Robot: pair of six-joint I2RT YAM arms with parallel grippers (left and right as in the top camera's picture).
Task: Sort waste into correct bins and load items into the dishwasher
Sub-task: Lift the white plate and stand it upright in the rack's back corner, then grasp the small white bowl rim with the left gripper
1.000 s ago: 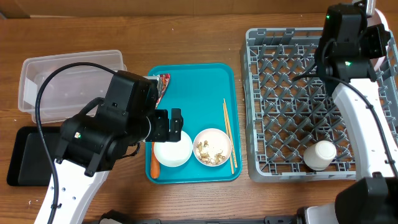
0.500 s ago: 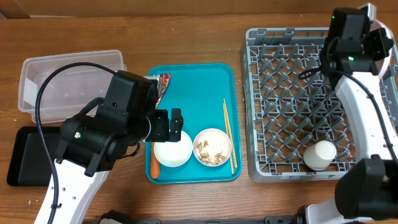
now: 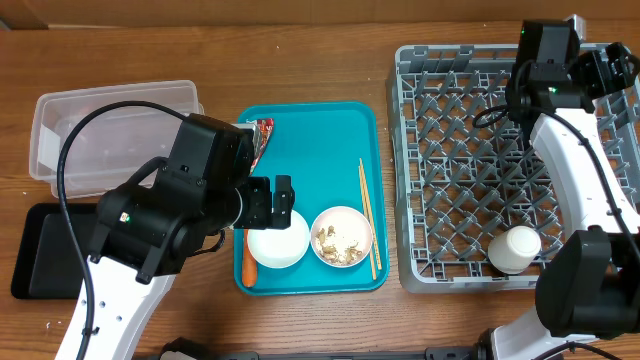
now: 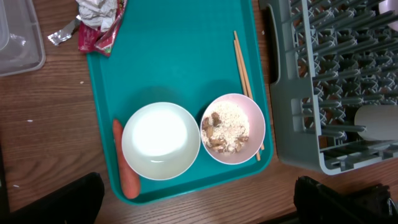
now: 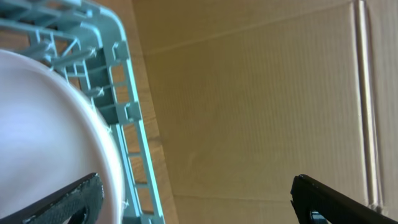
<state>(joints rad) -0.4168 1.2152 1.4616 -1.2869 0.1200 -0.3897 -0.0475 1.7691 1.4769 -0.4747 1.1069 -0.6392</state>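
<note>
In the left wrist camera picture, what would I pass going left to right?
Clear tub → crumpled wrapper → carrot → white bowl → pink bowl of food scraps → grey dish rack.

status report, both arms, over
Left tool open, by empty white round bowl. Right tool open, large pale pink plate in grey plastic dish rack. Nothing in the way.

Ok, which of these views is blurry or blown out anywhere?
Right wrist view: the pale pink plate fills the lower left, soft and out of focus, while the rack edge beside it is sharper. Left wrist view: crisp, but the empty bowl is washed out to near-flat white. Overhead view: evenly lit, the left arm hiding part of the teal tray.
</note>
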